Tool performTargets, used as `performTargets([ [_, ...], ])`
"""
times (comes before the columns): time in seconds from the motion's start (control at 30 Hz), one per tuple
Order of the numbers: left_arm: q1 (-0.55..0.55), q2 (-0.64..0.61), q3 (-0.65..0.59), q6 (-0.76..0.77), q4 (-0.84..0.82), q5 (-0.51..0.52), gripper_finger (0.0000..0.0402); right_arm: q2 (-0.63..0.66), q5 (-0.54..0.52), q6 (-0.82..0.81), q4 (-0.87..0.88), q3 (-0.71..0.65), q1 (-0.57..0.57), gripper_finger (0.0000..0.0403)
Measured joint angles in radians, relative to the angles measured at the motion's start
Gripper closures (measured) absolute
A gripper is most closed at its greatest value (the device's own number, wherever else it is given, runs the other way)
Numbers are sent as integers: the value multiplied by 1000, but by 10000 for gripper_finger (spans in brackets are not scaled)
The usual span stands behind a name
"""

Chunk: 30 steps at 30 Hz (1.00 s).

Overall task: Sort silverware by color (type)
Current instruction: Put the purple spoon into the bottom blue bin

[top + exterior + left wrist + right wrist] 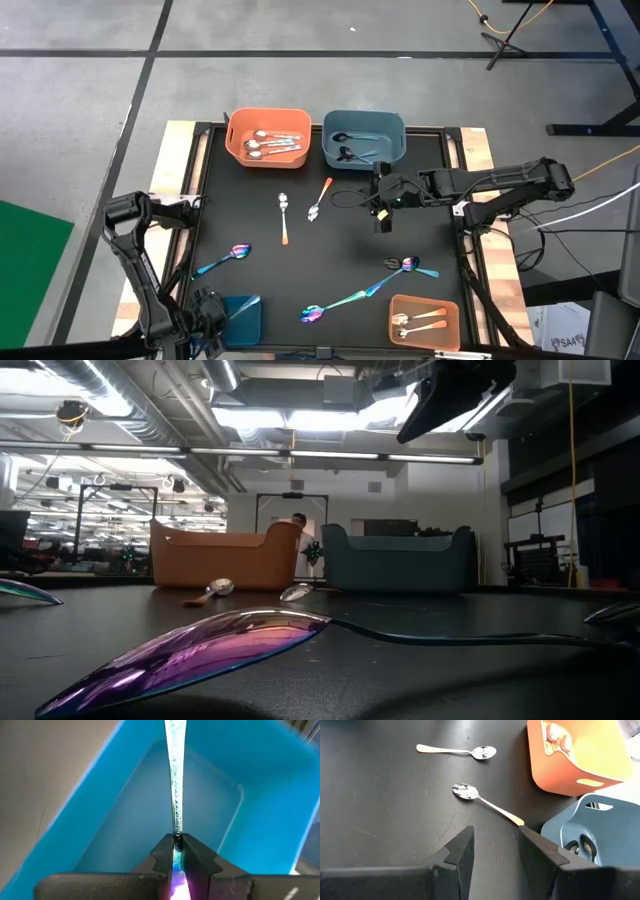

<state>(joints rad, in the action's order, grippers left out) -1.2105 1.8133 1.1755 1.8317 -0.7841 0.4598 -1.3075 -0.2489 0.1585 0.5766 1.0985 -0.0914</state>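
left gripper [177, 851] jaws clamp teal-handled spoon [175, 785] over blue bin [100, 820]; right gripper [496, 845] jaws open, empty

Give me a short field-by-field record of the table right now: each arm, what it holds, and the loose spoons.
left gripper: jaws shut on thin iridescent teal-handled spoon, over bright blue plastic bin
right gripper: jaws open, empty, above the black table near the grey-blue bin
loose orange-handled spoons: two
loose iridescent spoons: three, counted in the high view
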Motion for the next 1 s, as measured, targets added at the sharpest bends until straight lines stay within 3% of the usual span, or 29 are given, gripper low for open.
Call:
performTargets([
  [0.57, 28, 0, 0, 25, -46, -66, 369, 0, 0, 3, 0, 0, 0, 262],
  [1.0, 28, -2, 0, 20, -37, -3, 369, 0, 0, 4, 0, 0, 0, 262],
])
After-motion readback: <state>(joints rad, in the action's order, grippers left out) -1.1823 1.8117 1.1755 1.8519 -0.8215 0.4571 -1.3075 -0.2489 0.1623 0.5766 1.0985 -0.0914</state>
